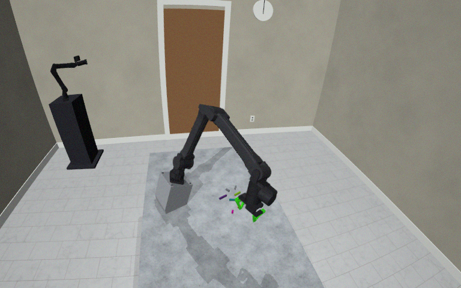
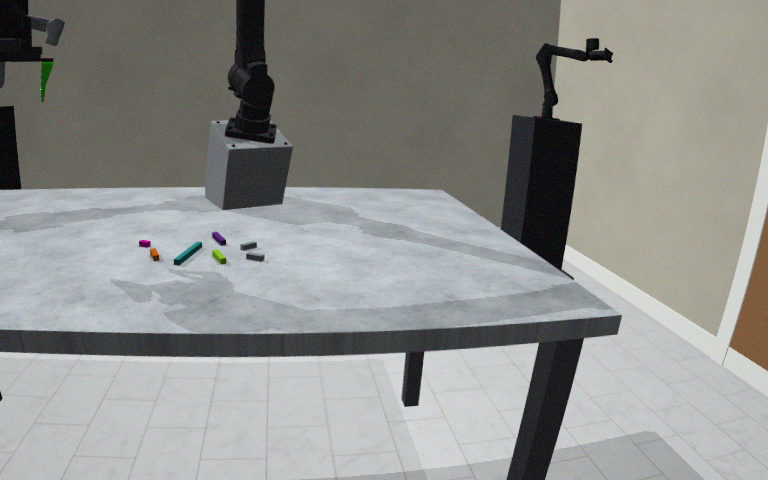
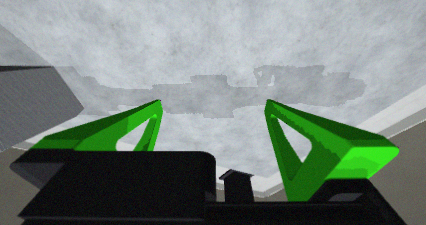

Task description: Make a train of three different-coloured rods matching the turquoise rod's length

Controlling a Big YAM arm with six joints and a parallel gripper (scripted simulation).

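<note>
My gripper (image 1: 247, 213) (image 2: 14, 102) (image 3: 213, 105) is open and empty, high above the table, pointing down. The turquoise rod (image 1: 232, 200) (image 2: 187, 253) lies slantwise. The orange rod (image 2: 154, 254) and magenta rod (image 1: 232, 211) (image 2: 145, 243) lie left of it in the exterior view; a finger mostly hides the orange one in the top view. The purple rod (image 1: 222, 197) (image 2: 218, 238) and lime rod (image 1: 237, 193) (image 2: 218, 256) lie right of it. Two grey rods lie farther right, one behind (image 1: 227, 189) (image 2: 248, 245), one in front (image 1: 235, 187) (image 2: 255, 256). All lie apart. The wrist view shows no rod.
The arm's grey base block (image 1: 172, 194) (image 2: 254, 175) (image 3: 37, 102) stands on the table (image 1: 176, 264) (image 2: 376, 285) behind the rods in the exterior view. Arm shadows cross the table. Another small arm stands on a black pedestal (image 1: 74, 132) (image 2: 540, 190) away from the table.
</note>
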